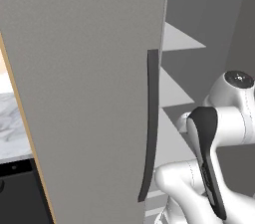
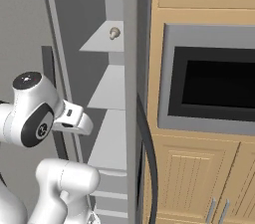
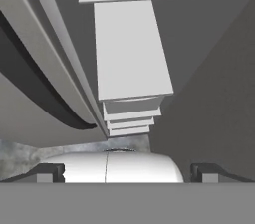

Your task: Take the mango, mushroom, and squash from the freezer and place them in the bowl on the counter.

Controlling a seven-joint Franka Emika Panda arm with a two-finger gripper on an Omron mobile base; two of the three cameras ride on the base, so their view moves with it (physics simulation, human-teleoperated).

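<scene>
Gripper [image 3: 127, 170]: lower edge of the hand view, dark fingertips [image 3: 50, 172] spread wide at the two bottom corners, nothing between them.

Freezer [image 1: 89, 93]: grey door panel across the left and centre of the left base view, long dark handle [image 1: 149, 123] at centre; stands open, pale shelves [image 2: 107, 88] stacked inside.

Mushroom [image 2: 114, 33]: upper centre of the right base view, on the top shelf, far back.

Counter [image 1: 12, 123]: marble strip at left edge of the left base view.

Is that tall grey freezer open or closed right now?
Open. The freezer shows its pale shelves inside, with the mushroom sitting on an upper one.
</scene>
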